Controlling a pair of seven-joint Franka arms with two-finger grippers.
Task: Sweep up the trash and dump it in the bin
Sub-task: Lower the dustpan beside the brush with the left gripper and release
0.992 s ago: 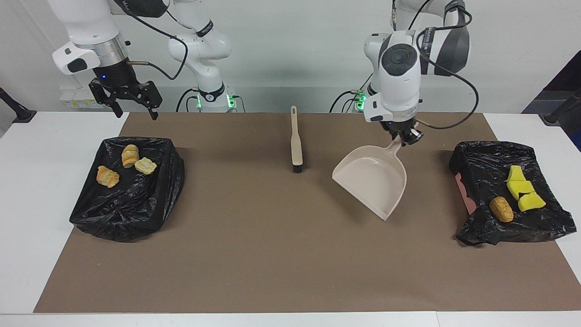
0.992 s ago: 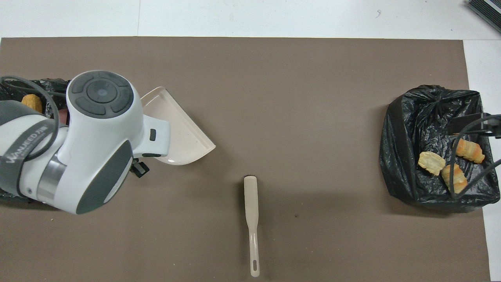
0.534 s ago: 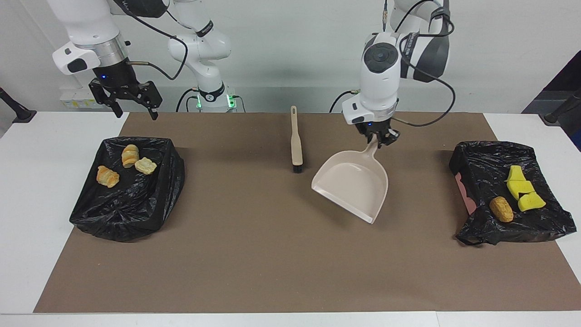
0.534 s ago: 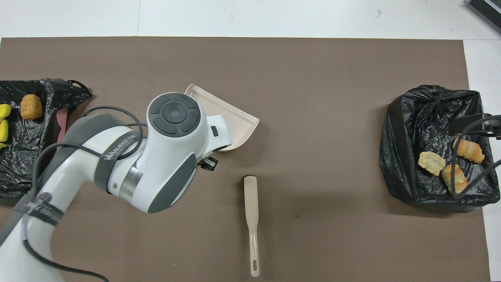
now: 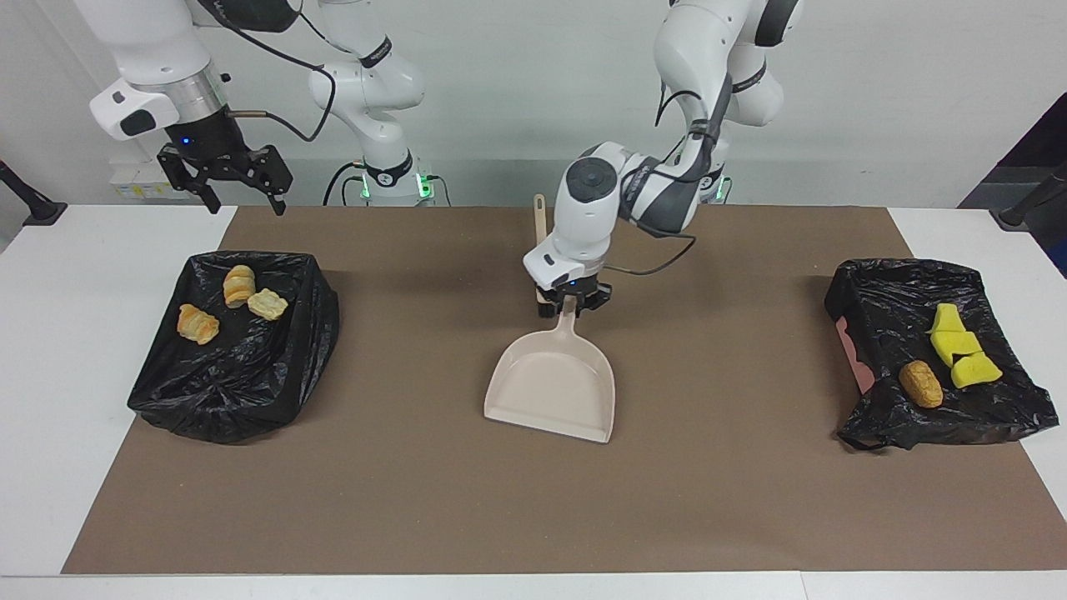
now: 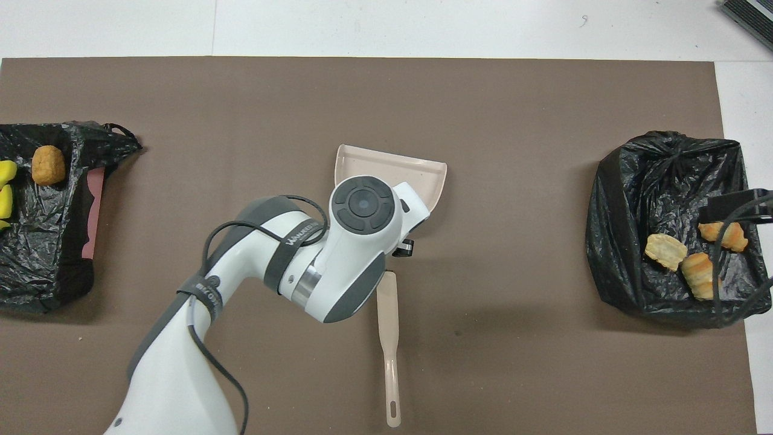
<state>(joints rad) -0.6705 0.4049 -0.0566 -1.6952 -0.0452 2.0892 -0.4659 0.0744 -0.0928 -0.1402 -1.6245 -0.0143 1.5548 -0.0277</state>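
My left gripper [image 5: 570, 303] is shut on the handle of the beige dustpan [image 5: 554, 392], which is held low over the middle of the mat, next to the brush's bristle end. In the overhead view the wrist covers most of the dustpan [image 6: 423, 172]. Three croissant pieces [image 5: 239, 285] lie in the black-bagged bin [image 5: 233, 392] at the right arm's end. Yellow sponge wedges [image 5: 959, 346] and a brown nugget [image 5: 920, 383] lie in the black-bagged bin [image 5: 884, 292] at the left arm's end. My right gripper [image 5: 244, 198] is open and empty, raised over the croissant bin.
The beige brush [image 6: 387, 320] lies on the brown mat [image 5: 417, 483], nearer to the robots than the dustpan, its handle pointing toward them. The left arm hides part of it in the facing view. No scraps lie loose on the mat.
My left arm has carried the dustpan from beside the sponge bin to the middle of the mat and turned its mouth away from the robots. The right gripper has hardly moved.
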